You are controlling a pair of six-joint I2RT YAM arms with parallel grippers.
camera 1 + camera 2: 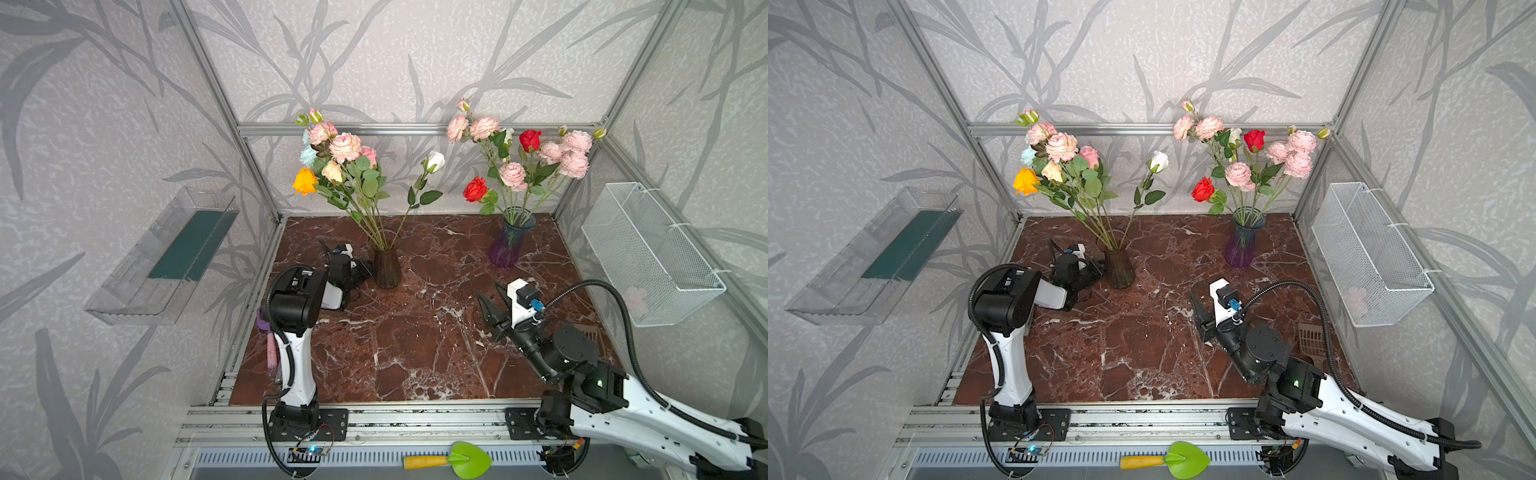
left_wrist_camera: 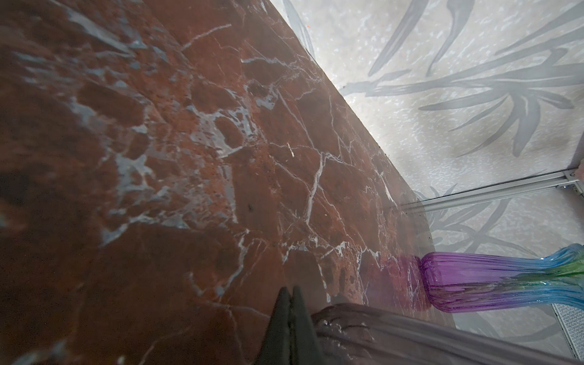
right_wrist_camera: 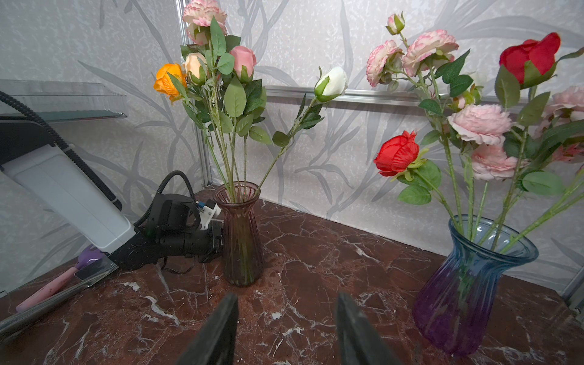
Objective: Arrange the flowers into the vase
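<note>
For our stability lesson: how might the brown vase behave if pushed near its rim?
Tall and narrow, the brown vase carries long flowers leaning wide, so it would probably tip rather than slide. It looks like ribbed glass: likely fragile.

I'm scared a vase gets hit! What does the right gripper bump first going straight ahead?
Likely neither vase: the right gripper points into the gap between the brown vase and the purple vase, toward the back wall. Depth unclear.

One brown vase (image 1: 387,266); one purple vase (image 1: 508,247); two red roses (image 1: 475,189) (image 1: 530,139); one orange rose (image 1: 304,180); one wire basket (image 1: 652,253).
</note>
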